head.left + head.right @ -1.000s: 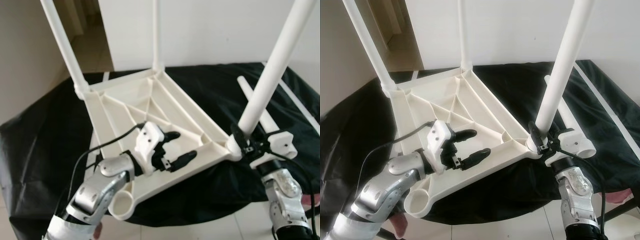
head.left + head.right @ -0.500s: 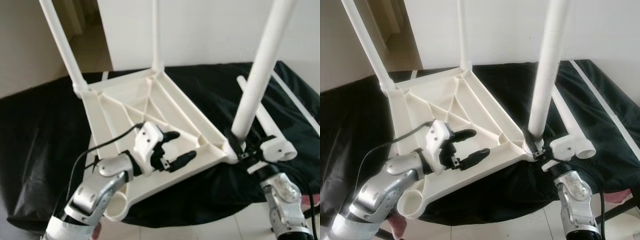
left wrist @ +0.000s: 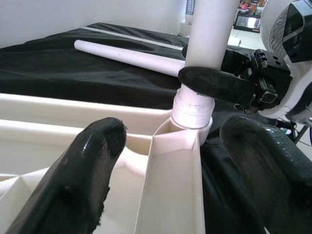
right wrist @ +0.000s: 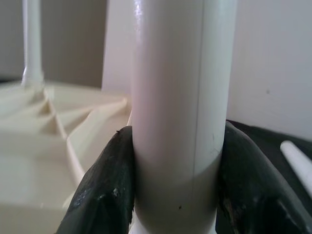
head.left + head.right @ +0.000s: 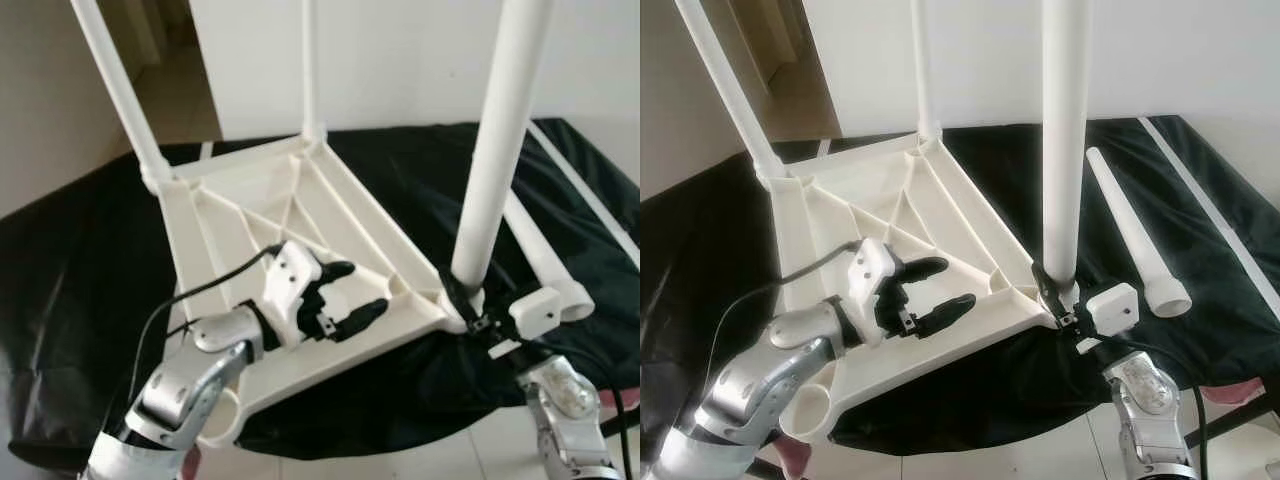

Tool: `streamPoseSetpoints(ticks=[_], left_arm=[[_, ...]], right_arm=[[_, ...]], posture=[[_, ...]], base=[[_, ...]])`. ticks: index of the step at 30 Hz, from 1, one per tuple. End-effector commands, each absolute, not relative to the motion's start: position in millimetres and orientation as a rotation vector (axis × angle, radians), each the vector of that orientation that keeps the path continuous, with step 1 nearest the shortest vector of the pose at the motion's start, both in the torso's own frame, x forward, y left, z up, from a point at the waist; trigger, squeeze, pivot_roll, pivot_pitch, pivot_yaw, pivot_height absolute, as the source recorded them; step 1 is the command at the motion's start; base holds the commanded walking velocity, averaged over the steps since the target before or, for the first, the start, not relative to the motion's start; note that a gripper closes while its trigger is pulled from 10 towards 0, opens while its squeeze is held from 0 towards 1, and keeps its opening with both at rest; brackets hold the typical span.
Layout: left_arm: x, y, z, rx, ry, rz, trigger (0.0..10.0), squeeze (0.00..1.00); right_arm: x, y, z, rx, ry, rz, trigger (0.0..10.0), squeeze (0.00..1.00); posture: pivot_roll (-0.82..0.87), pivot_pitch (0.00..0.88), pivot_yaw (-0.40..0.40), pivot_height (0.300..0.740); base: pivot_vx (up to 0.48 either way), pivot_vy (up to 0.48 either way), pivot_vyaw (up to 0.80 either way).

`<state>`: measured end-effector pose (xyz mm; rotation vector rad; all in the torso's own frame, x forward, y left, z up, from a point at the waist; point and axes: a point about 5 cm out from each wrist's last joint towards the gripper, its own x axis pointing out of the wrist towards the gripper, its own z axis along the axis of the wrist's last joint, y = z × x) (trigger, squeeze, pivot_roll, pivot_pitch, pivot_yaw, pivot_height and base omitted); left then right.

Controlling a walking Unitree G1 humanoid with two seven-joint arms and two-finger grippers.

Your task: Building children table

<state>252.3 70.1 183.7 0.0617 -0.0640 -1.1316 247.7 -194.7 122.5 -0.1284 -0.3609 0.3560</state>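
A plain white wall (image 5: 400,60) rises behind the scene, evenly lit by soft daylight. To the left, an open doorway (image 5: 180,60) leads into a dimmer passage with a beige tiled floor. A greyish wall (image 5: 50,110) stands left of that doorway. A wrinkled black cloth (image 5: 80,260) drapes over the low worktop, hanging down at its near edge. In front, pale glossy floor tiles (image 5: 1000,450) show between the cloth's folds. A thin white strip (image 5: 1210,210) runs diagonally across the cloth on the right.
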Motion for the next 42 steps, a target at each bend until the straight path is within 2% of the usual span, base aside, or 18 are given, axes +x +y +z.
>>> streamPoseSetpoints(ticks=[1, 7, 21, 24, 32, 42], left_arm=[[248.6, 70.1, 189.1, 0.073, -0.078, -1.195, 10.0, 0.00], [248.5, 70.9, 189.7, 0.074, -0.076, -1.197, 10.0, 0.00], [248.5, 70.7, 190.8, 0.075, -0.080, -1.198, 10.0, 0.00], [248.3, 70.6, 190.8, 0.074, -0.082, -1.195, 10.0, 0.00], [248.5, 72.0, 191.2, 0.078, -0.081, -1.202, 10.0, 0.00], [250.1, 75.3, 193.6, 0.091, -0.080, -1.210, 10.0, 0.00]], right_arm=[[239.6, -186.1, 85.9, -0.059, -0.166, 0.393, 10.0, 0.00], [240.0, -182.0, 78.2, 0.105, -0.113, 0.330, 10.0, 0.00], [241.5, -184.5, 74.8, 0.235, -0.073, 0.253, 10.0, 0.00], [234.3, -184.7, 77.6, 0.212, -0.110, 0.268, 10.0, 0.00], [219.9, -177.5, 89.8, -0.007, -0.223, 0.315, 10.0, 0.00], [208.5, -171.9, 85.5, -0.073, -0.234, 0.326, 10.0, 0.00]], posture=[[-0.04, 0.081, 0.068, 0.740], [-0.04, 0.080, 0.073, 0.740], [-0.04, 0.079, 0.069, 0.740], [-0.04, 0.077, 0.064, 0.740], [-0.05, 0.075, 0.074, 0.740], [-0.05, 0.074, 0.096, 0.740]], base=[[0.000, 0.000, 0.00], [0.000, 0.000, 0.00], [0.000, 0.000, 0.00], [0.000, 0.000, 0.00], [0.000, 0.000, 0.00], [0.000, 0.000, 0.00]])
